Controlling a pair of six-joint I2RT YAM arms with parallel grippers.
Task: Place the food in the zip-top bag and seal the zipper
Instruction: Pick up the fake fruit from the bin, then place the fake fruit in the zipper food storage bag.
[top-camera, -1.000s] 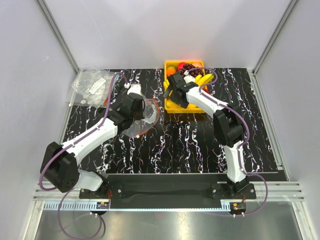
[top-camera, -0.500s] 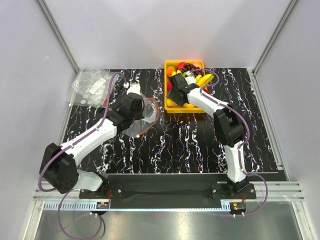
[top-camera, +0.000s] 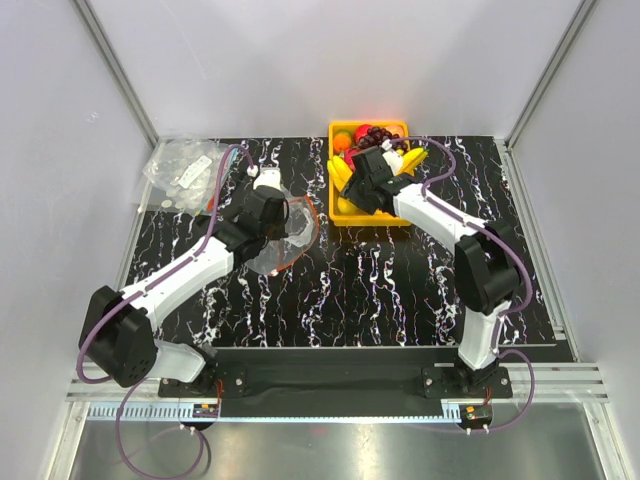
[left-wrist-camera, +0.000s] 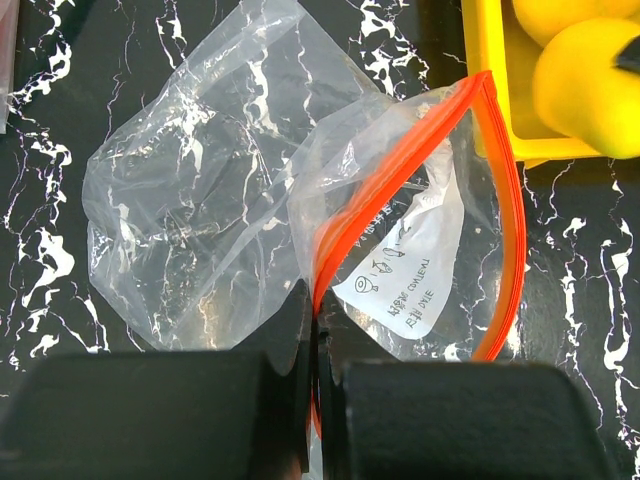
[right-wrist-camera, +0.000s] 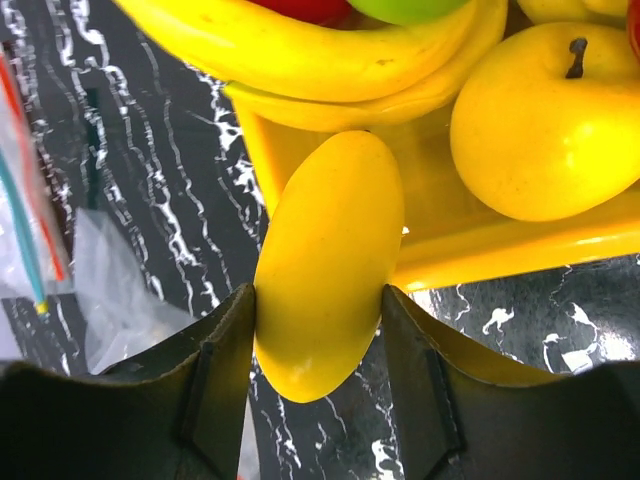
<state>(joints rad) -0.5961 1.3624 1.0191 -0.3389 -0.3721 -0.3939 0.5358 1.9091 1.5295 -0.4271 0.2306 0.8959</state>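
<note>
Left gripper (left-wrist-camera: 315, 365): jaws closed, clamping one lip of the zipper partway along the strip. The bag (top-camera: 288, 238) lies crumpled on the bench left of centre, toward the far edge, with its mouth gaping toward the tray (top-camera: 368, 126). Against the frame half a second earlier, the left arm and the bag show no visible change.

Right gripper (right-wrist-camera: 320, 330): jaws closed on a mango (right-wrist-camera: 330, 255), one finger on each flank. In the wrist view the mango straddles the tray's near-left wall, partly over the bench, with the edge of the bag showing to its left. Since the earlier frames the right elbow has swung toward the right edge, and the gripper has risen a little, staying over nearly the same part of the tray.

The tray stands at the far edge, right of centre, holding bananas (right-wrist-camera: 300, 50) and an apple (right-wrist-camera: 540, 130). Packets (top-camera: 185, 170) lie in the far-left corner, unmoved.
</note>
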